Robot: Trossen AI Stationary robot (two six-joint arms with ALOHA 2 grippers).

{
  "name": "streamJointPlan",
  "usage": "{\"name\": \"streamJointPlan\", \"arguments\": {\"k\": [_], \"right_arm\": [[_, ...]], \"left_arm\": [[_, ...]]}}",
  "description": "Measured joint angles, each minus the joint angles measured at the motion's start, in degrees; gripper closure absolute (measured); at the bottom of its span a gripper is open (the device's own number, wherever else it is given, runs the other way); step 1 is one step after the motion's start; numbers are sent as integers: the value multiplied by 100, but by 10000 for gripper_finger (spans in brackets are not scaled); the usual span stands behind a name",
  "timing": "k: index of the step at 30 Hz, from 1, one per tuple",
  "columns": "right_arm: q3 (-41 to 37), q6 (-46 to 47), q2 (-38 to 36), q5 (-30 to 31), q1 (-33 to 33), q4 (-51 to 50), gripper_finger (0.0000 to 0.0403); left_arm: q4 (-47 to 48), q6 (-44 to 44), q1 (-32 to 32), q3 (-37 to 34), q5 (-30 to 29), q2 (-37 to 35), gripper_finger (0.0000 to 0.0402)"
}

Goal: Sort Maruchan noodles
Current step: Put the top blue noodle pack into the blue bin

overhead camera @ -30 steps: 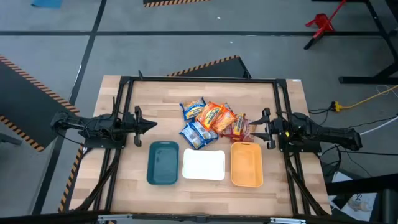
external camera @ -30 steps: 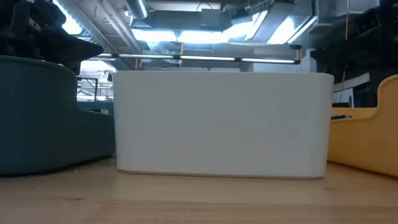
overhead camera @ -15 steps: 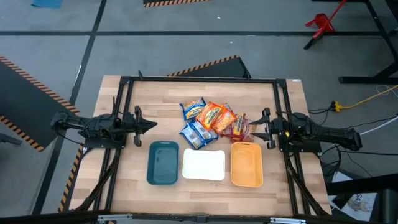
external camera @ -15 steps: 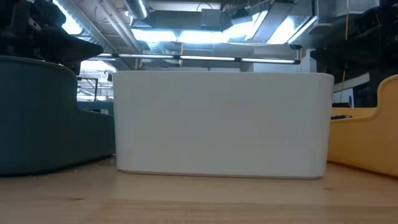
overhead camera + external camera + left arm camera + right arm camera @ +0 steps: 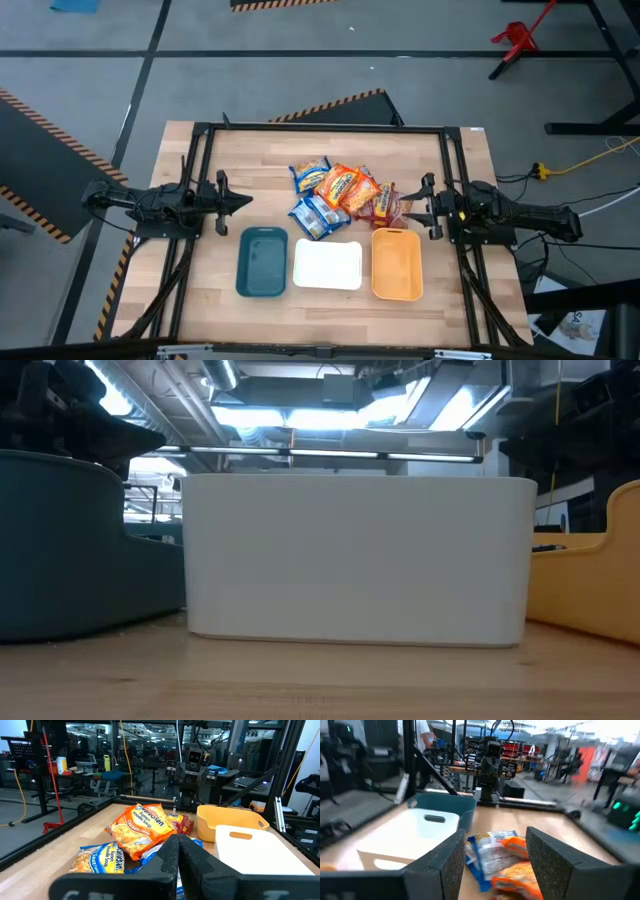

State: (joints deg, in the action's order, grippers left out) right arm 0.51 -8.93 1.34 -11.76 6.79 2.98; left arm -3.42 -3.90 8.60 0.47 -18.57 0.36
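Several Maruchan noodle packets (image 5: 337, 194) lie in an overlapping pile on the middle of the table: blue (image 5: 318, 215), orange (image 5: 346, 186) and dark red (image 5: 385, 204). The left wrist view shows an orange packet (image 5: 142, 825) on top of a blue one (image 5: 107, 858). My left gripper (image 5: 247, 203) hovers left of the pile, shut (image 5: 178, 851), touching nothing. My right gripper (image 5: 412, 209) hovers right of the pile by the dark red packet, open (image 5: 492, 865). A blue packet (image 5: 492, 847) and an orange packet (image 5: 520, 872) lie ahead between its fingers, and I see no contact.
Three trays stand in a row near the table's near edge: teal (image 5: 262, 262), white (image 5: 327, 265), orange (image 5: 396, 264). In the low view the white tray (image 5: 355, 555) fills the middle and hides the pile. A black frame (image 5: 320, 128) rims the table.
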Motion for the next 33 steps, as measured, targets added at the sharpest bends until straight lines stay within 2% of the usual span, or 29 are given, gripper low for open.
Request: {"name": "streamJointPlan", "arguments": {"k": [3,11,13,17,20,23,25,28,33], "right_arm": [[0,-598,0,162,0,-12,207],[0,-584,0,67,0,3,207],[0,-54,2,-62,0,17,207],[0,1821,2,-496,0,140,207],[0,3437,2,-469,-2,275,207],[-2,4943,0,-170,-1,602,207],[-2,5443,1,310,-2,816,207],[-2,5974,0,1182,-2,1172,207],[-2,6120,0,2451,-2,1318,207]], "left_arm": [[0,0,0,0,0,-2,401],[0,0,0,0,0,0,401],[2,0,0,0,0,-2,401],[0,0,2,0,-56,-1,401],[-62,-117,2,0,-142,0,401],[-431,-774,2,1,-138,0,401],[-758,-1289,2,2,-153,-2,401],[-1348,-1790,0,3,-261,-1,401],[-1898,-2388,2,4,-439,-1,401]]}}
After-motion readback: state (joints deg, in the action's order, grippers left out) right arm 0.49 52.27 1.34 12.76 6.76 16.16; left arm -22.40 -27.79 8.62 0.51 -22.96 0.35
